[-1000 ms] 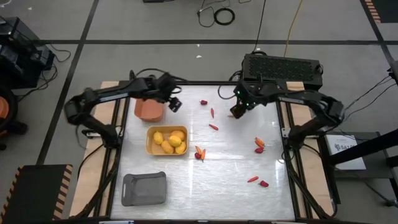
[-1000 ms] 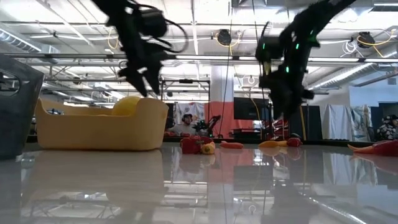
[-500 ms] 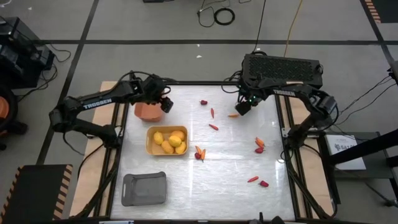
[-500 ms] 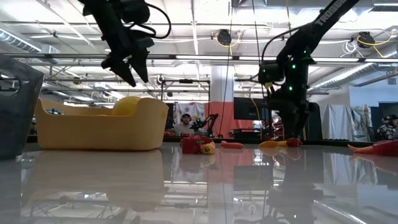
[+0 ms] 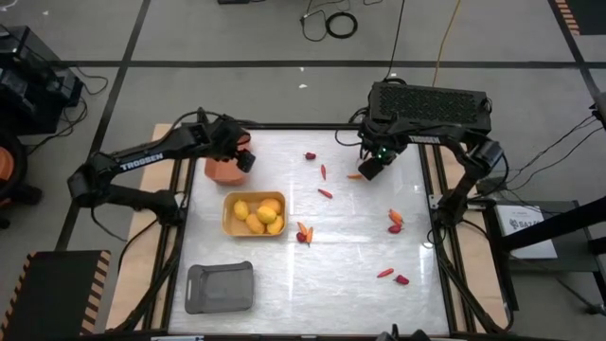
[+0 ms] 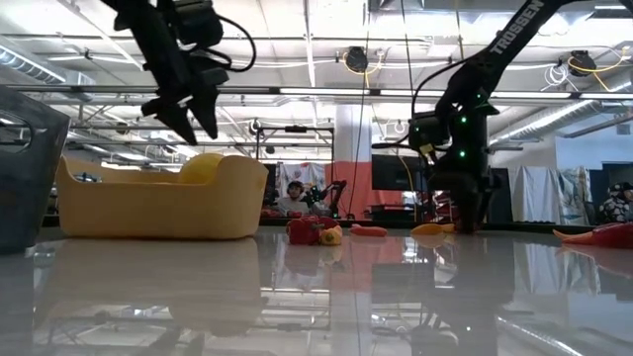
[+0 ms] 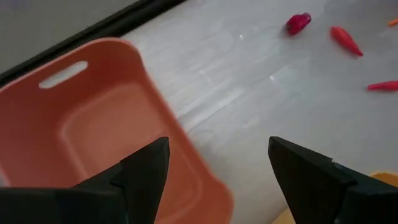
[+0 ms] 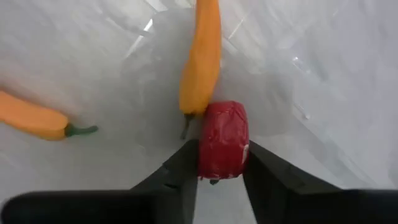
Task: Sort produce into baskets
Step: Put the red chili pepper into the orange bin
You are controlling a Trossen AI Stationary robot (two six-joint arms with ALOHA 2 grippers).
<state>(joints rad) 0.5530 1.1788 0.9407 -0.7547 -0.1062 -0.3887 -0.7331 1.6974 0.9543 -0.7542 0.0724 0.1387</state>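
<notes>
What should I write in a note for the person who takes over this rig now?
Right gripper: down at the table's far right part, shut on a small red rounded piece, beside an orange chili-like stick.
Left gripper: open, empty, over the salmon-orange plastic tray.
Done: yellow rounded fruits lie in the yellow tray.
Left: the grey tray looks empty; red and orange pieces remain scattered on the white tabletop.

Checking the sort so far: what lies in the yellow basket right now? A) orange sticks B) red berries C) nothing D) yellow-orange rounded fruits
D: the high view shows several yellow-orange rounded fruits lying inside the yellow basket.
</notes>
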